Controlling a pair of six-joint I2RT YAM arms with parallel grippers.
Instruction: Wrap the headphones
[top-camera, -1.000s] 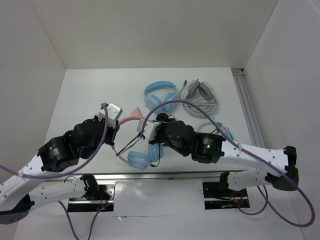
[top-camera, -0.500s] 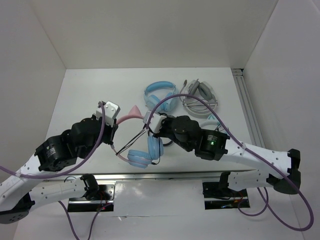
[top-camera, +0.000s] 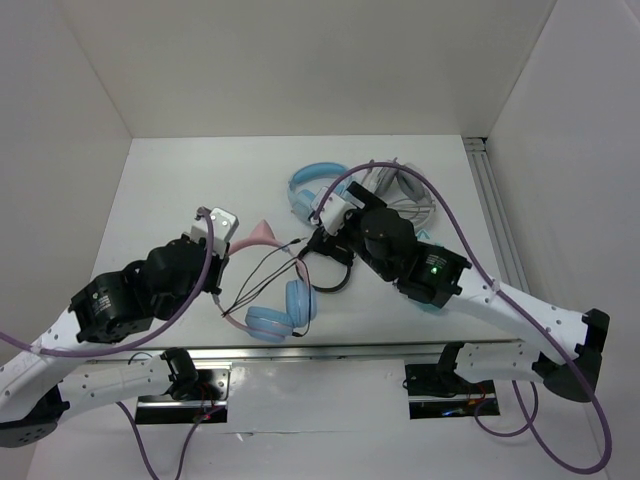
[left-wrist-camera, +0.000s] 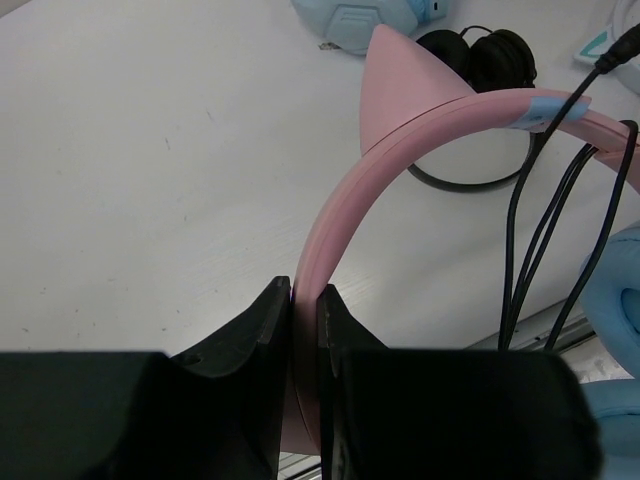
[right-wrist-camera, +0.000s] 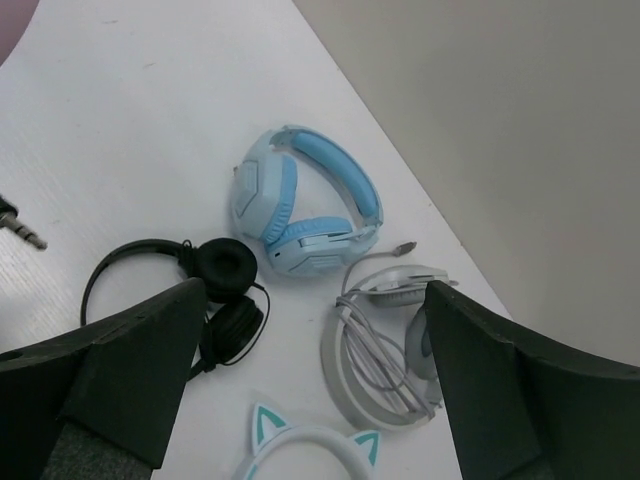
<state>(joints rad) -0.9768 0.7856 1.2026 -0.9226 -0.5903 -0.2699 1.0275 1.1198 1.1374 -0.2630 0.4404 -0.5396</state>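
The headphones (top-camera: 262, 300) hang in the air above the table's front part, with a pink cat-eared headband (left-wrist-camera: 420, 130) and light blue ear cups (top-camera: 270, 322). Their thin dark cable (left-wrist-camera: 540, 230) runs in loose loops over the band, and its plug (right-wrist-camera: 20, 225) sticks out free in the air. My left gripper (left-wrist-camera: 305, 300) is shut on the pink headband at its left end (top-camera: 225, 262). My right gripper (right-wrist-camera: 320, 400) stands wide open and empty above the table, just beyond the headphones (top-camera: 320, 235), with nothing between its fingers (right-wrist-camera: 130, 370).
An all-blue pair (right-wrist-camera: 300, 200) lies at the back. A small black pair (right-wrist-camera: 200, 290) lies beside it, and a grey-white pair with a wound cable (right-wrist-camera: 385, 350) sits to the right. A white-banded pair with teal cat ears (right-wrist-camera: 305, 445) lies under the right arm. A rail (top-camera: 495, 220) runs along the table's right side.
The right gripper opened, let go of the cable and moved away toward the back right. The cable now hangs loose. The left gripper kept its grip, and the headphones shifted slightly left.
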